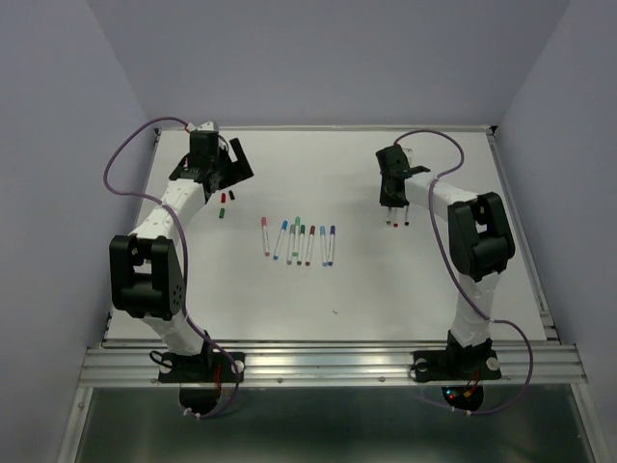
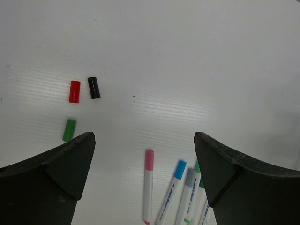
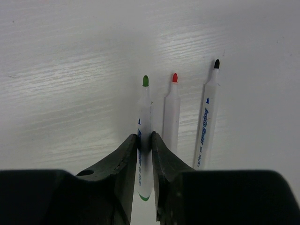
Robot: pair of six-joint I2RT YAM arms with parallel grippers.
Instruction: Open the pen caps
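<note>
Three uncapped pens lie side by side under my right gripper (image 3: 145, 138): green-tipped (image 3: 145, 110), red-tipped (image 3: 171, 112) and black-tipped (image 3: 207, 122). The jaws press both sides of the green pen's white barrel, which rests on the table. From above, that gripper (image 1: 396, 205) points down at the right back. My left gripper (image 2: 144, 140) hangs wide open with nothing in it. Loose pen caps lie ahead of it: red (image 2: 74, 91), black (image 2: 93, 87) and green (image 2: 69, 130). Capped pens show below it, a pink one (image 2: 148, 185) and a blue one (image 2: 171, 192).
A row of several capped pens (image 1: 299, 241) lies mid-table on the white tabletop (image 1: 405, 289). The loose caps (image 1: 226, 201) sit just left of the row, near the left arm (image 1: 174, 207). Purple walls close in the back and sides.
</note>
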